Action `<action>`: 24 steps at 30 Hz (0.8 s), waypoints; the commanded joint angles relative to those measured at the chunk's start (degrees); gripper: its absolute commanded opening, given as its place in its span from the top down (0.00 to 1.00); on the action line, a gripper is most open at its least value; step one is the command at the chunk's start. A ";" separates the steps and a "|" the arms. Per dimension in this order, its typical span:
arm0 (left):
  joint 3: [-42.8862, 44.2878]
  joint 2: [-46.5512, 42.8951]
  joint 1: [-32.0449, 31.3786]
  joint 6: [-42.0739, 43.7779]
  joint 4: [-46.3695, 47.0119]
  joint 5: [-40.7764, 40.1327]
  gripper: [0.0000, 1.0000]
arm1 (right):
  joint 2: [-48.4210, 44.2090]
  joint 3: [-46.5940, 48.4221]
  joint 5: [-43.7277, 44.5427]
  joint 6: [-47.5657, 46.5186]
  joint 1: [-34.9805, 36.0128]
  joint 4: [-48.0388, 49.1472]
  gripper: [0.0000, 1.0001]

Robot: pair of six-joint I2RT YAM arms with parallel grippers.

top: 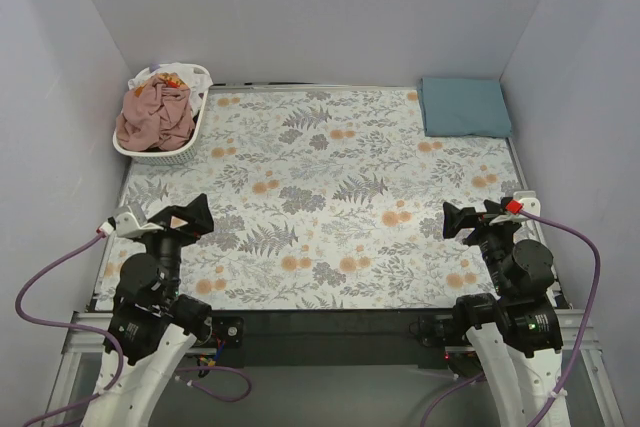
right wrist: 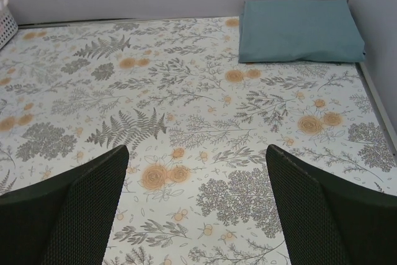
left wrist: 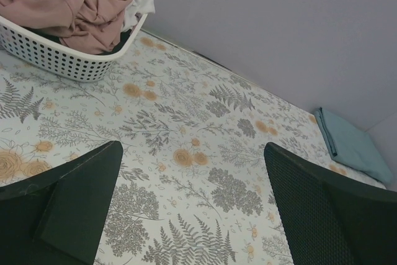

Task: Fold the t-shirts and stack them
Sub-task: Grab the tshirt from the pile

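The task is judged to be at an early stage, with one item done and most of the work left. A teal-blue t-shirt [top: 465, 106] is seen folded into a flat rectangle at the far right corner of the table [right wrist: 379, 111], lying on the floral cloth [top: 320, 197] that covers the surface. Nothing is stacked on it, so it is taken as the base of the stack. A dusty-pink t-shirt [top: 155, 115] is seen crumpled in a heap in the white slatted basket [top: 160, 156] at the far left corner, and scraps of white, dark and orange cloth are glimpsed under and behind it (how many garments these make up cannot be told). No garment is spread out on the middle of the cloth for folding. The left fingers [left wrist: 68, 209] are held wide apart over the near left part of the cloth, with nothing between them, and are pointed to the right of the basket. The right fingers [right wrist: 74, 209] are likewise spread wide and empty over the near right part, well apart from the folded shirt. What is left, as judged from this layout, is that the pink shirt be lifted out of the basket, laid flat, folded and set on the teal one, and that the same be done for whatever t-shirts lie beneath it.
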 commanded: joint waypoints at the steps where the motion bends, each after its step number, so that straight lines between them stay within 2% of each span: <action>1: -0.67 3.05 0.42 1.28 2.29 0.10 0.02 | -0.62 -0.31 1.66 0.25 0.51 2.73 0.02; 3: -1.02 5.25 0.42 1.90 4.48 0.63 0.02 | -0.70 -0.58 2.02 0.51 0.86 2.99 0.02; 7: -0.32 15.96 0.50 1.81 9.76 2.73 0.02 | -0.88 -0.93 1.66 0.51 1.56 3.16 0.02; 8: 0.12 22.16 0.50 1.46 10.90 3.35 0.02 | -1.05 -1.01 1.66 0.43 2.00 3.16 0.02; 10: 2.14 28.87 0.42 0.49 14.15 4.85 0.02 | -1.93 -1.28 1.66 0.34 2.35 3.16 0.02; 11: 3.62 36.99 0.50 -0.21 14.77 4.94 0.02 | -2.02 -1.19 1.58 0.25 2.35 3.16 0.02; 13: 9.07 45.56 0.59 -2.22 15.57 3.19 0.02 | -2.72 -1.28 1.23 0.25 2.70 3.43 0.02; 14: 11.18 52.82 0.94 -2.58 15.74 2.40 0.02 | -3.07 -1.37 1.14 0.25 2.79 3.34 0.02; 16: 17.40 59.98 1.47 -1.36 17.41 -0.24 0.02 | -3.34 -1.46 0.96 0.07 3.05 3.43 0.02; 19: 25.48 71.59 6.20 -1.09 19.34 0.62 0.02 | -3.60 -1.63 0.87 0.16 3.58 3.52 0.02; 21: 31.99 79.65 11.99 -0.83 19.26 -0.15 0.02 | -3.52 -1.72 0.87 0.07 3.85 3.43 0.02; 22: 32.03 82.57 12.02 -0.83 19.17 -0.16 0.02 | -3.43 -1.81 0.79 -0.01 3.85 3.51 0.02; 24: 38.69 87.24 16.14 0.66 20.13 -1.38 0.03 | -3.08 -1.81 0.70 0.07 3.94 3.52 0.02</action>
